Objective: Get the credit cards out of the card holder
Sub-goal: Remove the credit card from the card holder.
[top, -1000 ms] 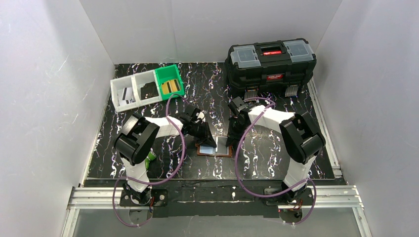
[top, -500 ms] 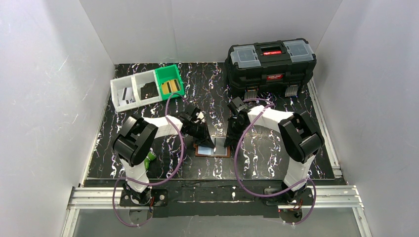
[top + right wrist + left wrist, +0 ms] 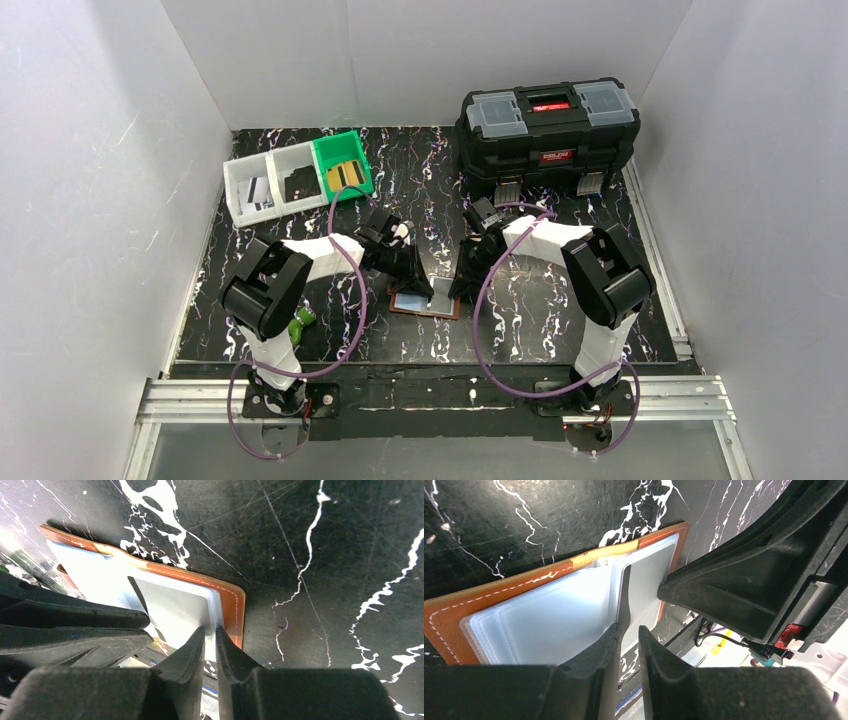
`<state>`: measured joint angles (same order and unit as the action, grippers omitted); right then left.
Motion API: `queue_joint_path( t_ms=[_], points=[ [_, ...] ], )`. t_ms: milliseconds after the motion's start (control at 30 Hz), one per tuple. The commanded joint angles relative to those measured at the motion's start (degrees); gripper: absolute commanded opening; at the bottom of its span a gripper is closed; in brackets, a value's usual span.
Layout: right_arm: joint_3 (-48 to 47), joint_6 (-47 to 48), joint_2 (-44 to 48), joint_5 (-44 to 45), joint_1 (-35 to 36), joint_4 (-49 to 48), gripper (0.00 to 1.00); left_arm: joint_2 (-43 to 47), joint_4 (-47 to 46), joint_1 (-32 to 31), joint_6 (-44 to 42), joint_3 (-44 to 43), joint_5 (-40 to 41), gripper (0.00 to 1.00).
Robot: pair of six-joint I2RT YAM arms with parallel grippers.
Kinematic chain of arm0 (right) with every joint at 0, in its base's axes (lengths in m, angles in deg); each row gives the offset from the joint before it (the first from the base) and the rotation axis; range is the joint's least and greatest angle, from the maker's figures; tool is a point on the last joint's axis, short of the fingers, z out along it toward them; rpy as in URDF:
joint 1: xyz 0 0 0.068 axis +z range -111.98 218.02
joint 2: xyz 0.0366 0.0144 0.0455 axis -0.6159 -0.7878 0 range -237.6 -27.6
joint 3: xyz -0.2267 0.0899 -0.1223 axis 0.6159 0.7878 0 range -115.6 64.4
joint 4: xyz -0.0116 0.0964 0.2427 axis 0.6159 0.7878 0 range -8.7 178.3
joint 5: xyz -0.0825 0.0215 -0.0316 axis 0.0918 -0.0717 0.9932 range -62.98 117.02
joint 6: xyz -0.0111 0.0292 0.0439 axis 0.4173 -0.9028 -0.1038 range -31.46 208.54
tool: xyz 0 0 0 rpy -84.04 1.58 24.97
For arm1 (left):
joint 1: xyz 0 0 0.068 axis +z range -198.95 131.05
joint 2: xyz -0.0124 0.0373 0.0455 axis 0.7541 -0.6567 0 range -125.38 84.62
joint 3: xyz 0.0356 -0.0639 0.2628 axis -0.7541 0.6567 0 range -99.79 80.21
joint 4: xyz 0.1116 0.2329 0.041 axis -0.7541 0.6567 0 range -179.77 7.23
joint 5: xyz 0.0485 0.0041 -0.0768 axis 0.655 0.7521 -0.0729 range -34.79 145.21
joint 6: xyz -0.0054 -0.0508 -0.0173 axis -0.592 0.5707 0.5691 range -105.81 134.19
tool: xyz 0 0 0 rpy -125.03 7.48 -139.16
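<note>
card holder (image 3: 425,303) lies open, pockets up, on the black marbled table (image 3: 400,190), near its middle and between the two arms. left gripper (image 3: 629,629) points down over the left half, and right gripper (image 3: 210,632) points down at the edge of the right half, both at the pale grey-blue pockets (image 3: 549,615). each pair of jaws stands a narrow slit apart. a thin dark sheet (image 3: 624,592), seen edge-on, runs from near the fold into the left slit; whether it is pinched, and whether it is one of the credit cards, cannot be told. the right slit sits over the pocket rim, and a grasp there cannot be told either. from above, the two grippers cover much of the holder; in each wrist view the opposite gripper blocks one side of it. well apart from the holder: a black toolbox (image 3: 548,125) at the far right, and two white bins (image 3: 272,185) and a green bin (image 3: 342,165) at the far left. a small green object (image 3: 300,322) lies beside the left arm. purple cables (image 3: 352,300) loop from each arm.
</note>
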<state>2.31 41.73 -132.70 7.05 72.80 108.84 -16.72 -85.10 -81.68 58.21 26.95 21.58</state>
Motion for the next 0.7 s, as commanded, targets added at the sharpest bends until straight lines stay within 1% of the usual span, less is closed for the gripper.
queue_joint_path(
  t_ms=[0, 200, 400, 567, 667],
  points=[
    [2.2, 0.6, -3.0, 4.7, 0.4, -0.8, 0.22, 3.7, -0.4, 0.2, 0.3, 1.1, -0.9, 0.20],
    [1.7, 0.7, -3.6, 4.4, 0.3, -0.5, 0.22, 2.1, -0.9, 0.4, 0.4, 1.1, -0.7, 0.19],
    [1.2, 0.9, -4.1, 4.4, 0.4, 0.0, 0.22, 0.9, -2.4, 0.4, 1.0, 0.7, -2.1, 0.17],
    [1.2, 0.8, -4.5, 4.4, 0.4, -0.1, 0.21, 1.1, 1.0, 0.4, -1.1, -0.1, 0.0, 0.18],
    [0.9, 0.9, -4.6, 4.4, 0.4, 0.0, 0.21, 1.4, 4.1, 0.4, -2.7, -0.7, 3.5, 0.18]
  ],
)
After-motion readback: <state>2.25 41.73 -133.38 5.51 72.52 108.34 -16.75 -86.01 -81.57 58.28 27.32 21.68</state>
